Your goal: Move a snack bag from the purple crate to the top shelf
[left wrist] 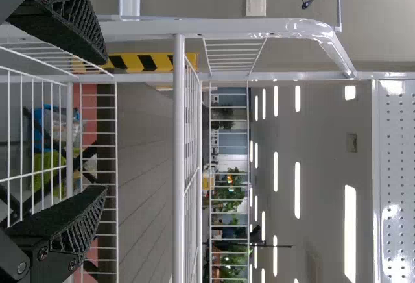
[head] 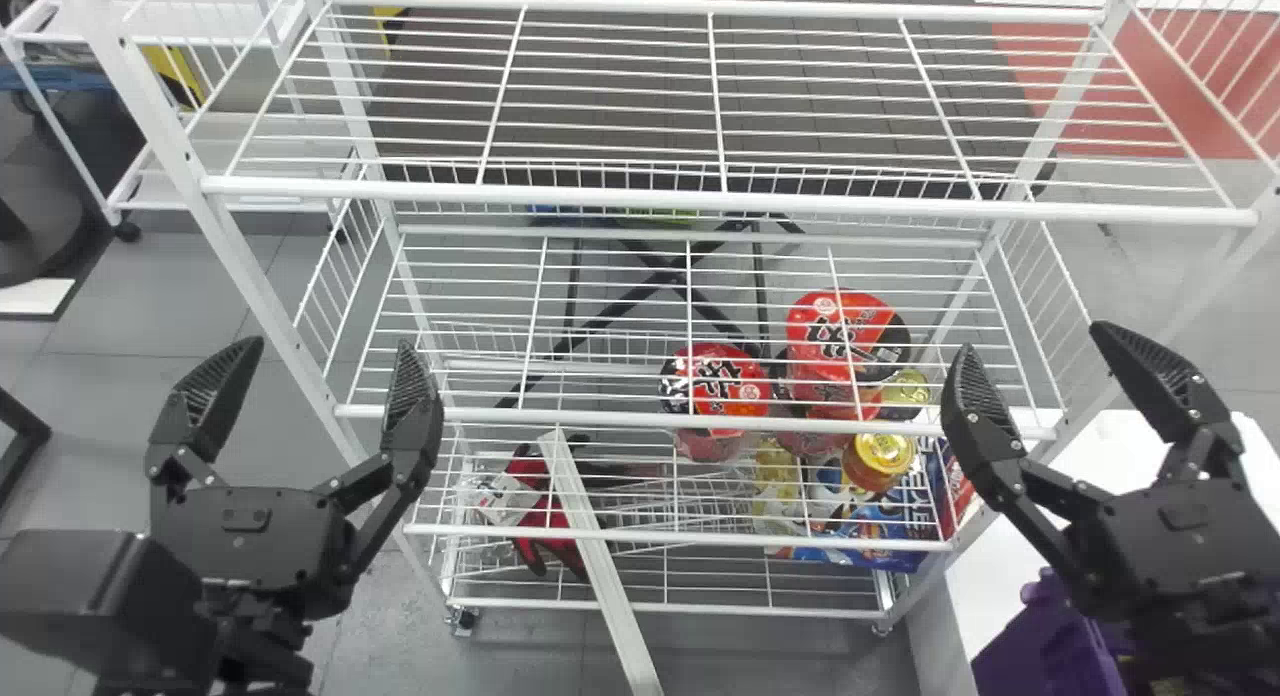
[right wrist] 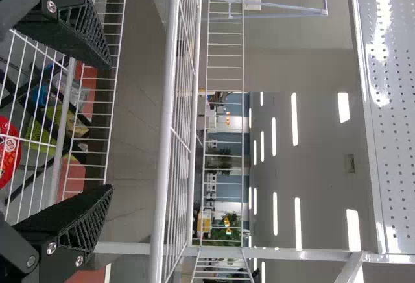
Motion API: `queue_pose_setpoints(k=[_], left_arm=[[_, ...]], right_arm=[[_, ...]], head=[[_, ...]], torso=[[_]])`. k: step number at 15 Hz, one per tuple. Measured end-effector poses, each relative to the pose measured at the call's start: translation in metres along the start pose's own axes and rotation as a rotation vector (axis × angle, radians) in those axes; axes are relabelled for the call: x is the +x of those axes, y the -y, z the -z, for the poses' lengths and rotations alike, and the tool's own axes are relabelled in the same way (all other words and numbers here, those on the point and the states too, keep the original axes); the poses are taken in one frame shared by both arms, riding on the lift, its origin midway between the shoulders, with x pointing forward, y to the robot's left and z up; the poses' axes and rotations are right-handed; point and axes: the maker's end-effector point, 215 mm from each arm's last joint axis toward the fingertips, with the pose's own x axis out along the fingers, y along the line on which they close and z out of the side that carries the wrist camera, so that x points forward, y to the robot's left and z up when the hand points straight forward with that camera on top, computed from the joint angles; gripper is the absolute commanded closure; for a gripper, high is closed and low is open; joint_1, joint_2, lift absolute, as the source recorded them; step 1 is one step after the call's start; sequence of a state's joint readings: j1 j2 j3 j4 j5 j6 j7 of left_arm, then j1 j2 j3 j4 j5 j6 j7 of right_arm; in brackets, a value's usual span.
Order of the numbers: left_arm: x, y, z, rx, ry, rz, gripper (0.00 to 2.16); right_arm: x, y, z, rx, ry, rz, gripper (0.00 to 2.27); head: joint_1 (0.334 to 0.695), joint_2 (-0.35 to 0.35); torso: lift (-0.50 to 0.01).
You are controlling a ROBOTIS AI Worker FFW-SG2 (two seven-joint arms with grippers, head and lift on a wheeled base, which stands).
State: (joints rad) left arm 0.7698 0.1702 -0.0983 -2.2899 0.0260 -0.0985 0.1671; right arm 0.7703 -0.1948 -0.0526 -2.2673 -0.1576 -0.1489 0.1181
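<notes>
While black two-fingered left gripper [head: 320,348] and right gripper [head: 1035,338] gape empty, purple plastic crate [head: 1040,641] sits below the latter; snack bag presumably inside; right arm partly blocks the crate, so misjudged descent could catch its rim.

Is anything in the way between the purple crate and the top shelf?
Yes: the rack's white right post stands between the crate and the top shelf, and the right gripper partly covers the crate from the head view.
</notes>
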Motion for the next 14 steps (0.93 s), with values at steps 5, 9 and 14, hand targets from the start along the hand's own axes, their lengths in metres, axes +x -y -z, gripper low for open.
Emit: queue_pose_setpoints(k=[5, 9, 14], left_arm=[[-0.0004, 0.0014, -0.0015, -0.002, 0.002, 0.004, 0.13], [-0.0006, 0.0012, -0.002, -0.002, 0.004, 0.004, 0.13], [-0.0013, 0.0019, -0.0031, -0.005, 0.008, 0.005, 0.13]], right_arm=[[-0.0004, -0.0003, -0.0048, -0.003, 0.016, -0.001, 0.17], [-0.0005, -0.001, -0.005, -0.005, 0.016, -0.006, 0.17], [-0.002, -0.0009, -0.0111, -0.007, 0.042, -0.007, 0.17]], head=[[0.695, -0.022], [0.695, -0.021], [0.695, -0.022]], torso=[[-0.288], [-0.304], [-0.324]])
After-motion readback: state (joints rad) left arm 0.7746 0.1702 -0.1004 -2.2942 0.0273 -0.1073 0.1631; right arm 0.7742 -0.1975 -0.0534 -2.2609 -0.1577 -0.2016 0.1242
